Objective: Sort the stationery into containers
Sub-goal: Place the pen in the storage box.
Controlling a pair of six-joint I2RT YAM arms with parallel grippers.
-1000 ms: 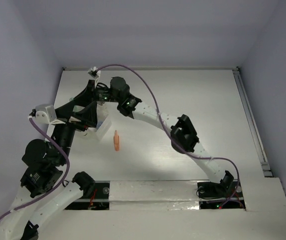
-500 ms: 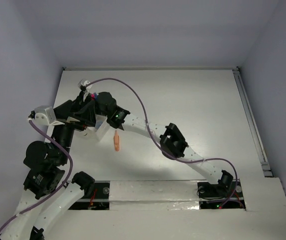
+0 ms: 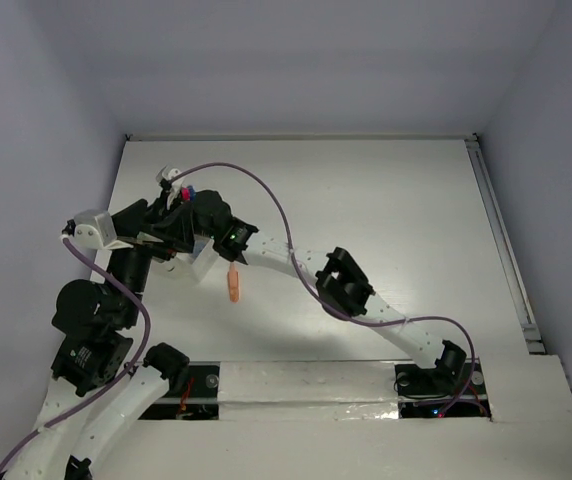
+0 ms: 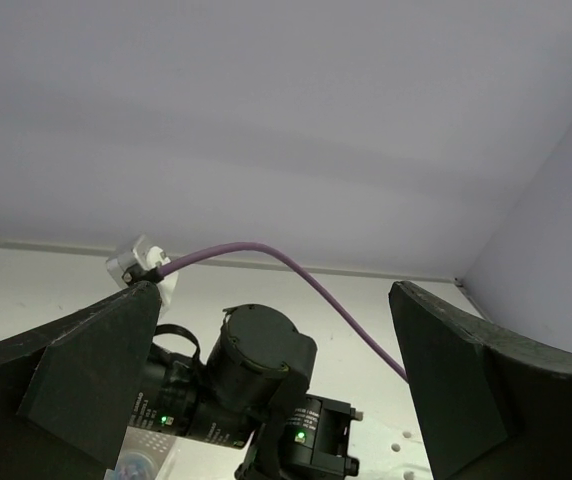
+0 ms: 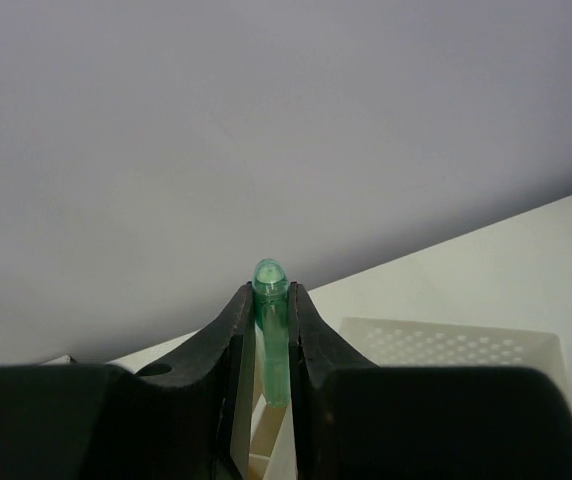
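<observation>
Right fingers (image 5: 231, 345) clamped on a stubby green marker (image 5: 272, 335), which lies along the fingers with its rounded tip poking just past the fingertips. A perforated white bin (image 5: 446, 345) sits just beyond, to the right. Left fingers (image 4: 86, 375) are spread wide with nothing gripped; the right arm's wrist (image 4: 256, 390) shows between them. Top view: both wrists are bunched at the left side of the counter (image 3: 386, 220), and an orange marker (image 3: 233, 284) lies loose on it just beside them.

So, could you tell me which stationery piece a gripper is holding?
The green marker, pinched in the right gripper; the orange piece lies on the table.
</observation>
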